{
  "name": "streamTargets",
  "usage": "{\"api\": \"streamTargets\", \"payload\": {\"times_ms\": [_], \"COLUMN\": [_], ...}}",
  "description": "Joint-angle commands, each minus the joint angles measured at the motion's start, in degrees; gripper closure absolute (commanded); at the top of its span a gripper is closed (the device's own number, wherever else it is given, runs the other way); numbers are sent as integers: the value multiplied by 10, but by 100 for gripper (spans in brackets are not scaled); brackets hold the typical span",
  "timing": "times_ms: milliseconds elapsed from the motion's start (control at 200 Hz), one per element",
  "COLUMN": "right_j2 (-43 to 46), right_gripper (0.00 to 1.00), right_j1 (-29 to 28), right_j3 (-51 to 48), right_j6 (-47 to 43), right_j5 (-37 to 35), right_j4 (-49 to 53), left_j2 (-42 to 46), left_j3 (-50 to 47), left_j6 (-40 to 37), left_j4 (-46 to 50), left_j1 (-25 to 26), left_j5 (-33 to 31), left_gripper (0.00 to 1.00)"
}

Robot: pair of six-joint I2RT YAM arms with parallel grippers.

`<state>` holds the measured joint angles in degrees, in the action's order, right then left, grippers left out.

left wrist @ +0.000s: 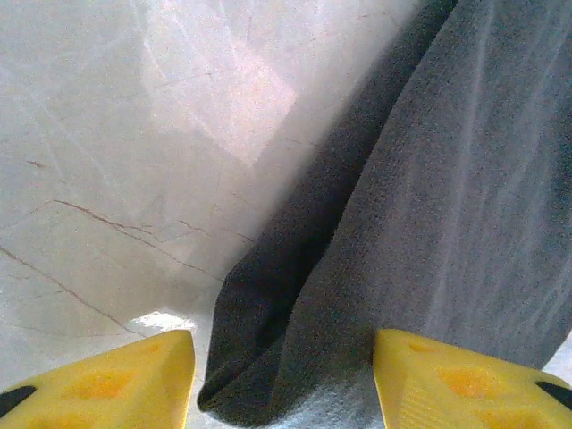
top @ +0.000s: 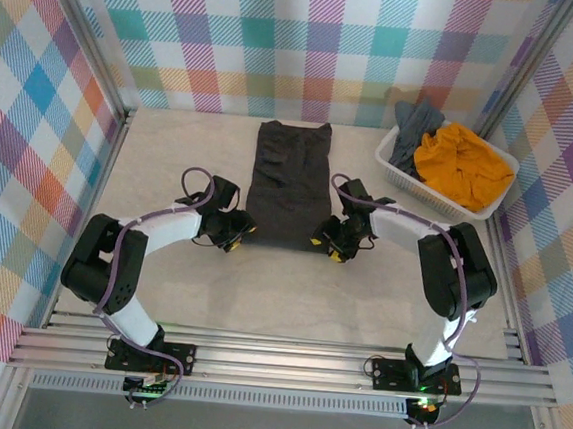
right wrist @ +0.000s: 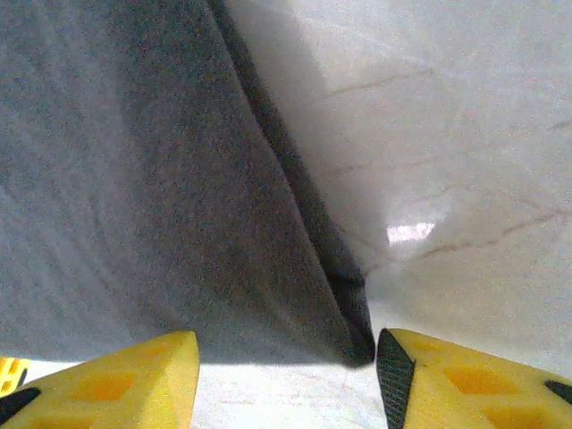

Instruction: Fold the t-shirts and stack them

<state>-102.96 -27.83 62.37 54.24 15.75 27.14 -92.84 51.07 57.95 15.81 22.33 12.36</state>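
The table (top: pixel 160 284) carries the dark shirt (top: pixel 288 180) at its middle. It lies flat as a long strip running away from the arms, with its sides already turned in, so a lengthwise fold looks done and a crosswise one is probably due.

The basket (top: pixel 396 169) sits at the far right corner, well apart from the strip. It holds the orange shirt (top: pixel 463 165) and the grey shirt (top: pixel 415 125) in a loose heap, likely parked there until their turn.

The left gripper (top: pixel 236 235) and right gripper (top: pixel 332 247) sit low at the two near corners of the strip, one on each side, a matched stance that suits lifting the near edge evenly.

In the left wrist view, the left gripper (left wrist: pixel 284 393) has its jaws spread wide, with the doubled corner of the dark shirt (left wrist: pixel 429 223) between them, not pinched.

In the right wrist view, the right gripper (right wrist: pixel 286 384) is equally wide apart and holds nothing. The corner of the dark shirt (right wrist: pixel 161 197) ends just ahead of its right finger.
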Motion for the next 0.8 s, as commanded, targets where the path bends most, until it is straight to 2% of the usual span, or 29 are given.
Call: {"api": "streamTargets", "payload": {"times_ms": [0, 105, 280, 465, 545, 640, 795], "right_j2": [-25, -44, -53, -63, -64, -58, -19], "right_gripper": [47, 53, 64, 79, 86, 99, 100], "right_j1": [1, 1, 1, 1, 1, 1, -1], "right_j3": [24, 39, 52, 66, 72, 78, 58], "right_j6": [8, 8, 4, -4, -9, -12, -18], "right_j5": [8, 7, -8, -11, -17, -25, -34], "right_j4": [-15, -2, 0, 1, 2, 9, 20], "left_j2": [27, 19, -15, -48, -56, -46, -11], "left_j3": [-15, -23, -21, 1, 10, 15, 16], "left_j6": [10, 17, 28, 22, 23, 19, 2], "left_j4": [11, 4, -52, -66, -69, -65, -44], "left_j1": [5, 7, 9, 10, 9, 10, 10], "left_j5": [-12, -4, 16, 13, 14, 3, -5], "left_gripper": [45, 46, 53, 69, 82, 100, 100]}}
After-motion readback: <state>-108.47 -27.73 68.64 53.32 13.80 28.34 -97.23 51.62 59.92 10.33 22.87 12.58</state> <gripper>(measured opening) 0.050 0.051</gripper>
